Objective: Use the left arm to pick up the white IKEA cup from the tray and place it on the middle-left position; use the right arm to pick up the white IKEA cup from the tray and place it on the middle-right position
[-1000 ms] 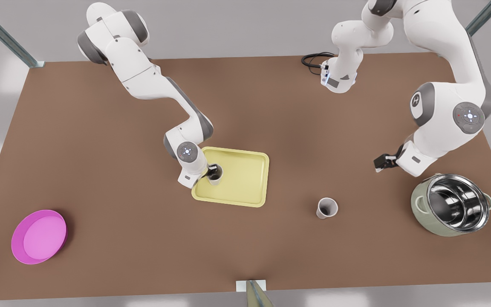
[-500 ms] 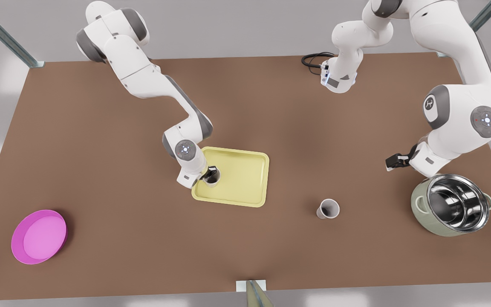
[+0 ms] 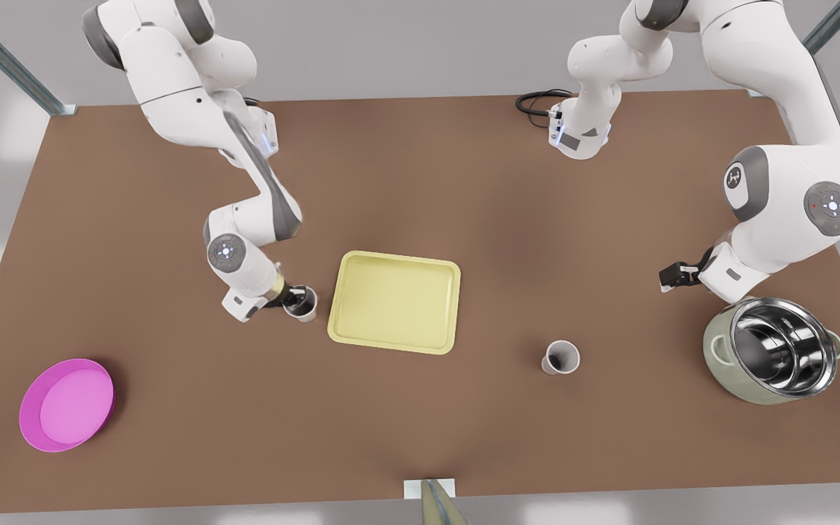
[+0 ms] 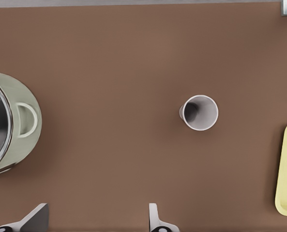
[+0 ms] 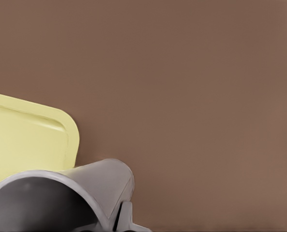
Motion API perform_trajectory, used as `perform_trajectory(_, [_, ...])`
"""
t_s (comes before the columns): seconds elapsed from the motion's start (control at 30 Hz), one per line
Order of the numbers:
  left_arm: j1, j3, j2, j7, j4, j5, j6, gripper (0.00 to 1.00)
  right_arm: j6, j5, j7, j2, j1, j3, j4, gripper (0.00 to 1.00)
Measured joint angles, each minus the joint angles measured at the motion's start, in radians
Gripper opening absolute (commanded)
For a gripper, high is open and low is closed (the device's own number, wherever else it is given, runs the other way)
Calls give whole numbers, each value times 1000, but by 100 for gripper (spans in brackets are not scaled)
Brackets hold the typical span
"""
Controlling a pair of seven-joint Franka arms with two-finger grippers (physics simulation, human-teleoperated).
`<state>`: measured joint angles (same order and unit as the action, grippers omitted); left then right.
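Where the carried cup is: the white tapered plastic cup [image 3: 306, 305] sits just beside the pale yellow rectangular tray [image 3: 391, 348], off its rim on the front view's left, over the bare brown bench [image 3: 420, 437].
Right pincer [image 3: 294, 300]: clenched on that cup's wall.
Cup axis: near upright, mouth up; the placing move probably goes straight down.
Second white cup [image 4: 200, 112]: stands upright on the bench between the tray and the green steel-lined pot [image 3: 774, 350].
Left pincer [image 4: 97, 224]: released, waiting by the pot.
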<state>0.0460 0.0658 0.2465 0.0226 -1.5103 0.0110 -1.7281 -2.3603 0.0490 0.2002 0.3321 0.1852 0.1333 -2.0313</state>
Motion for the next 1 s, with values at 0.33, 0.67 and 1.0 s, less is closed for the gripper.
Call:
perform_trajectory(0.33, [0, 0, 0, 10, -3, 0, -1, 100, -35, -25, -69, 10, -27, -2, -37, 96])
perform_trajectory(0.67, [1, -1, -22, 14, -4, 5, 1, 100, 402, -37, -121, -132, -38, -188, 601, 100])
perform_trajectory(1.0, [-10, 23, -83, 18, -6, 9, 1, 100, 763, -79, -177, -175, -175, -70, 586, 100])
